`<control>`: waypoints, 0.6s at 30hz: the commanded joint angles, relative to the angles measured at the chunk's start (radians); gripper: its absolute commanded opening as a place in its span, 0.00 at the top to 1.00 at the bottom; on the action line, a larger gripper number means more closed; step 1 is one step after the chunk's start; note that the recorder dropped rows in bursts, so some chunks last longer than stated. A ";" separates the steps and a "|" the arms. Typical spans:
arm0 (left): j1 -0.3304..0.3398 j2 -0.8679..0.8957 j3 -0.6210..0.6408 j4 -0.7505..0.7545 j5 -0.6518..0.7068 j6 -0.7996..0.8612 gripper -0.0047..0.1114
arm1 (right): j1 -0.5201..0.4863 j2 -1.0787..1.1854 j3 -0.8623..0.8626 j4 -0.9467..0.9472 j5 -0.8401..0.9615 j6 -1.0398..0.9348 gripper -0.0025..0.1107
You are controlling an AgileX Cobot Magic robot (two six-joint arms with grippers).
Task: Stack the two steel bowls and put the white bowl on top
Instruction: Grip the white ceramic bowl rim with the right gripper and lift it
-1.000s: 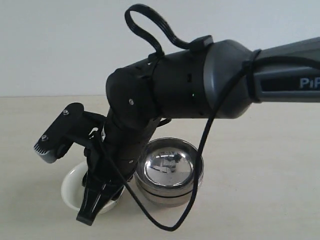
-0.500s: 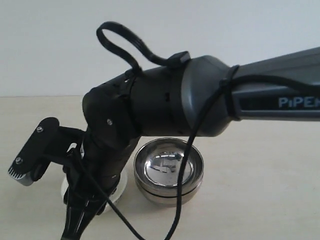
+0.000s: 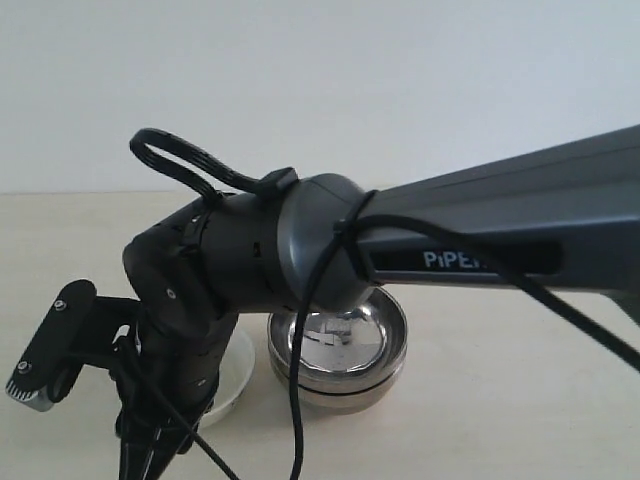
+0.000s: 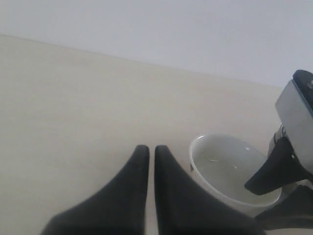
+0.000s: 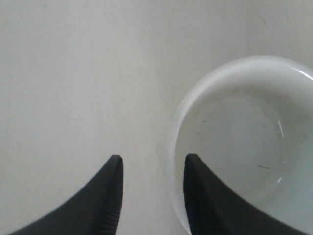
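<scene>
The bench point(image 3: 520, 400) is seen in plain pale beige, the wall point(image 3: 400, 80) behind in flat grey-white. The steel bowls point(image 3: 340, 345) are rendered in mirror silver, with a dark line round the outer wall. The white bowl point(image 5: 244, 142) is shown glossy off-white, unpatterned inside. The arm point(image 3: 310, 240) is finished in dark grey and black, with white lettering point(image 3: 460, 260) set on a black panel. The left end effector point(image 4: 148, 148) and the right end effector point(image 5: 154, 157) are coloured matt black.

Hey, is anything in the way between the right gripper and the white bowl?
Nothing visible. The open right gripper hangs right at the rim of the white bowl, with only bare table around it. The steel bowls sit stacked just beside the white one.
</scene>
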 commanded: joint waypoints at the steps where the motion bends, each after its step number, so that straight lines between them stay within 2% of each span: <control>1: 0.002 -0.003 0.003 0.001 -0.004 -0.009 0.93 | 0.000 0.024 -0.006 -0.010 0.008 -0.003 0.67; 18: 0.002 -0.003 0.003 0.001 -0.004 -0.009 0.93 | 0.000 0.077 -0.006 -0.081 -0.036 0.024 0.67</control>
